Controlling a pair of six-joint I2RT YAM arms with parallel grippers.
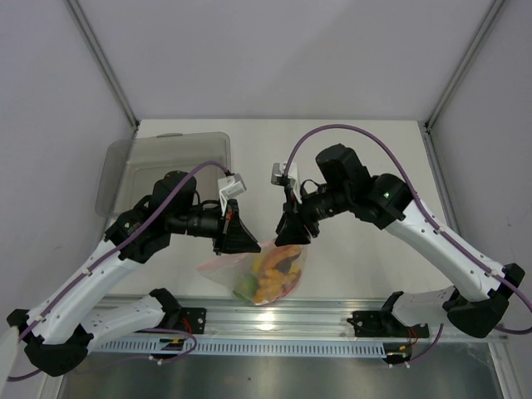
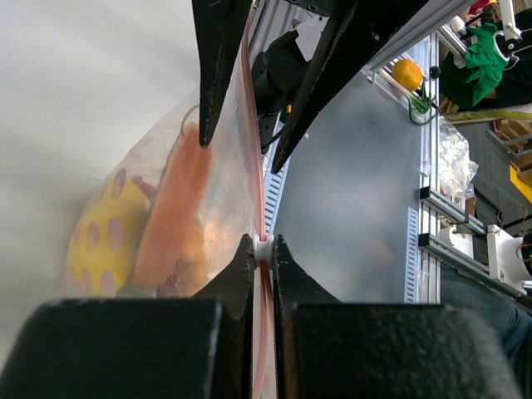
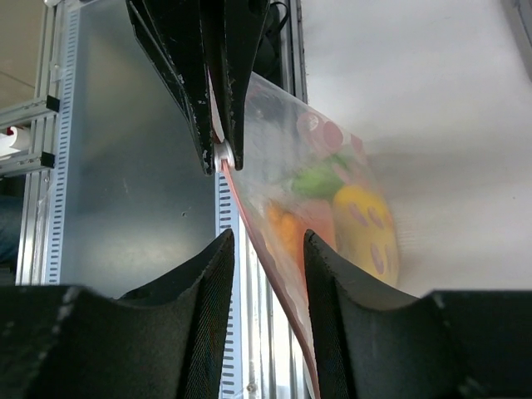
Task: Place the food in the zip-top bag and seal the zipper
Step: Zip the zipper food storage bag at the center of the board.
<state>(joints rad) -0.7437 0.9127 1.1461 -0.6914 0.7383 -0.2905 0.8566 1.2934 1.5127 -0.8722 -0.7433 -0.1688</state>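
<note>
The zip-top bag (image 1: 264, 273) hangs above the table between both grippers, with the food (image 1: 270, 274) inside. The left wrist view shows a yellow spotted piece (image 2: 101, 243) and an orange-red piece (image 2: 173, 212) through the plastic. In the right wrist view a green fruit (image 3: 320, 179) and the yellow piece (image 3: 367, 226) show. My left gripper (image 2: 263, 242) is shut on the white slider (image 2: 263, 248) of the pinkish-red zipper (image 2: 257, 179). My right gripper (image 3: 268, 238) is open, and the zipper (image 3: 259, 249) runs between its fingers without touching them.
A grey translucent tray (image 1: 158, 158) lies at the back left of the table. An aluminium rail (image 1: 332, 309) with the arm bases runs along the near edge. Enclosure walls stand on both sides and at the back.
</note>
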